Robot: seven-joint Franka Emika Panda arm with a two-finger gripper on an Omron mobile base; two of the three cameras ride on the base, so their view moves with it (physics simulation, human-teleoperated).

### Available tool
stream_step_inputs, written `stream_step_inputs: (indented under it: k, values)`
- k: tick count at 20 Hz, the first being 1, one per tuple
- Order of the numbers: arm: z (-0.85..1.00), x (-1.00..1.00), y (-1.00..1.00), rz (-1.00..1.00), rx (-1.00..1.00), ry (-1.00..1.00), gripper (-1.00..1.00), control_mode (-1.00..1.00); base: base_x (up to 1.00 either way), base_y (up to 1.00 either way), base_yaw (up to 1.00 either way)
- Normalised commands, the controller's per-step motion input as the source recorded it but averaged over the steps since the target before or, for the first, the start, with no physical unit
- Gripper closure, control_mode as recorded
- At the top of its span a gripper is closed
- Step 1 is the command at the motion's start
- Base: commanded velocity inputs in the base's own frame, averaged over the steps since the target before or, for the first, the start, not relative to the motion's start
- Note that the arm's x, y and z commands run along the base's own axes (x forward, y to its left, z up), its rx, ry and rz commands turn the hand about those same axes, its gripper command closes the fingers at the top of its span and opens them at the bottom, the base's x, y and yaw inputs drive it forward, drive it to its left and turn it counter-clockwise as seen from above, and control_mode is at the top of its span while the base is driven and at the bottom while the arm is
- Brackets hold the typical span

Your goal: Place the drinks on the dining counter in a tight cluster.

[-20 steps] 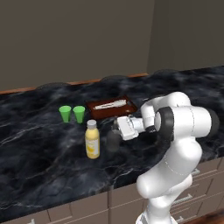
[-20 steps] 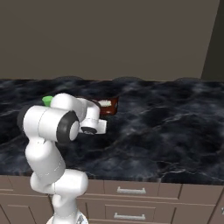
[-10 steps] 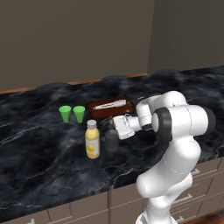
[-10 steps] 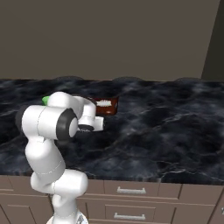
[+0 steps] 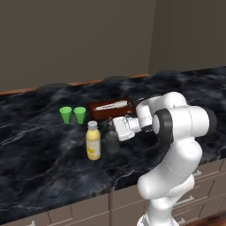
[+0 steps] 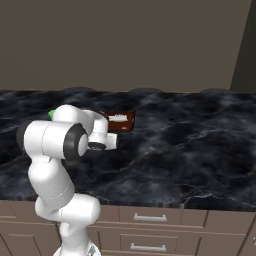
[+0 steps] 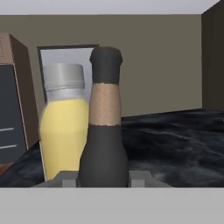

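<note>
In the left base view a yellow drink bottle [image 5: 92,141] with a pale grey cap stands on the black marble dining counter [image 5: 39,172]. Just right of it is a dark grey narrow-necked bottle [image 5: 111,141], upright, with my gripper [image 5: 115,133] shut on it from the right. The hand view shows the dark bottle [image 7: 104,144] held between my gripper's [image 7: 103,179] two fingertips. There the yellow bottle [image 7: 65,131] sits close behind it, a little to the left. Whether the dark bottle's base touches the counter I cannot tell.
Two small green cups [image 5: 73,114] stand behind the yellow bottle. A brown tray [image 5: 110,108] with a white item lies behind the gripper, also seen as the tray [image 6: 121,121] past the arm. The counter [image 6: 190,150] stretches wide to the right. Beige drawers [image 6: 150,235] lie under its front edge.
My gripper has carried the dark bottle leftward, closing the gap to the yellow bottle. The yellow bottle, cups and tray have not moved.
</note>
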Motion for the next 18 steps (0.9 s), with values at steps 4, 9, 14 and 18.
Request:
stream_step_inputs:
  k: [4, 9, 14, 18]
  values:
    - [-0.18, -0.06, -0.06, 0.0, 0.0, 0.0, -1.0, -1.0, 0.0, 0.0, 0.0]
    - [-0.04, -0.17, -0.22, 0.0, 0.02, -0.01, -1.0, -1.0, 0.0, 0.0, 0.0]
    - [0.0, -0.14, -0.18, 0.0, 0.04, -0.01, -1.0, -1.0, 0.0, 0.0, 0.0]
    - [0.0, -0.1, -0.09, 0.0, 0.0, 0.0, -1.0, -1.0, 0.0, 0.0, 0.0]
